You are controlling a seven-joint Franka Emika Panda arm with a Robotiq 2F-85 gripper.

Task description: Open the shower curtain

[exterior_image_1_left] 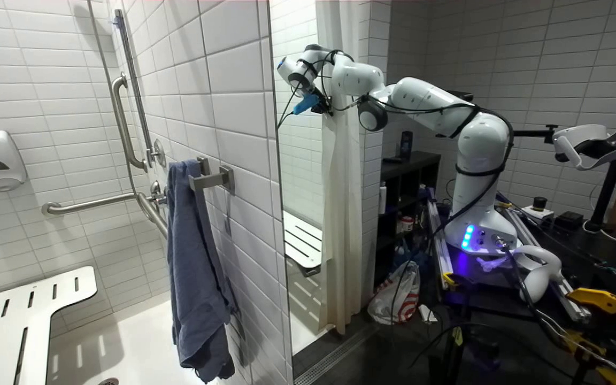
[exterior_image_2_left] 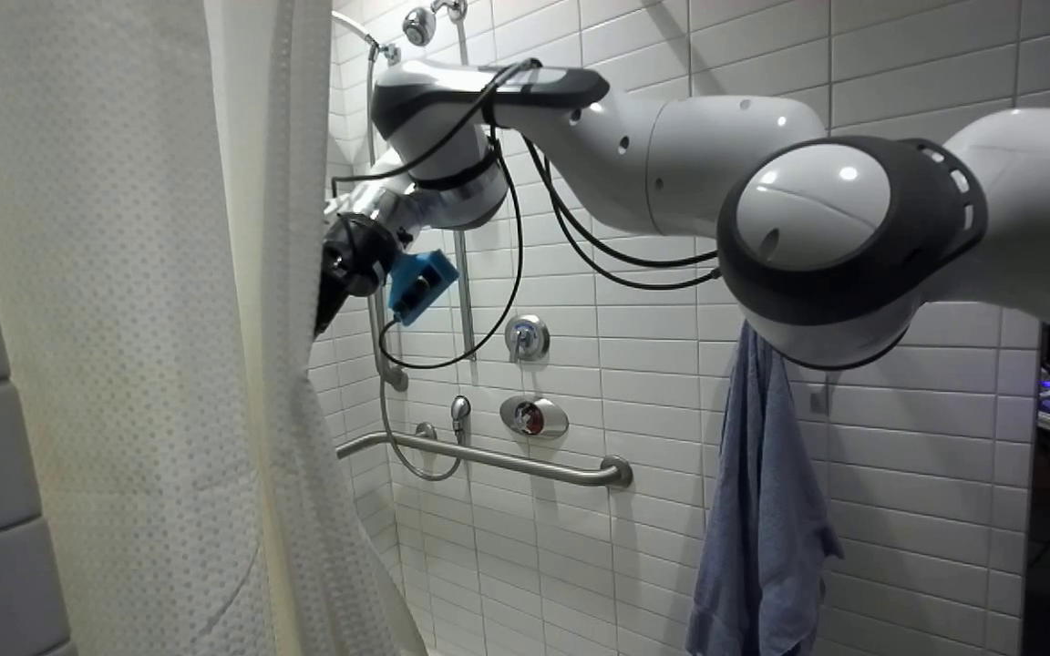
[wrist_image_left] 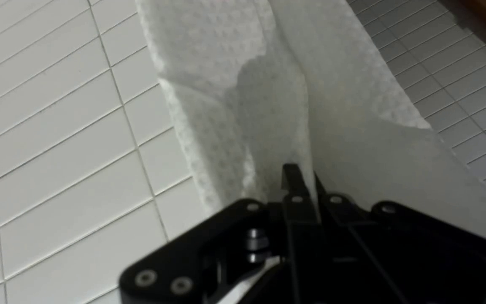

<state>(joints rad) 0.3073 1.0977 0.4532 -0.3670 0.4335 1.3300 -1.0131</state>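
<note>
Gripper [wrist_image_left: 305, 179] clamped narrow on shower curtain [wrist_image_left: 274, 97], fold between jaws, presumably for pulling; slack hangs to either side.

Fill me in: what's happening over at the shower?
The robot arm has its gripper shut on a fold of the off-white shower curtain. The curtain hangs in vertical folds; past its edge, in an exterior view, the shower's metal grab bar shows, so it doesn't look fully drawn across. The blue-grey towel hangs untouched on its wall hook.
</note>
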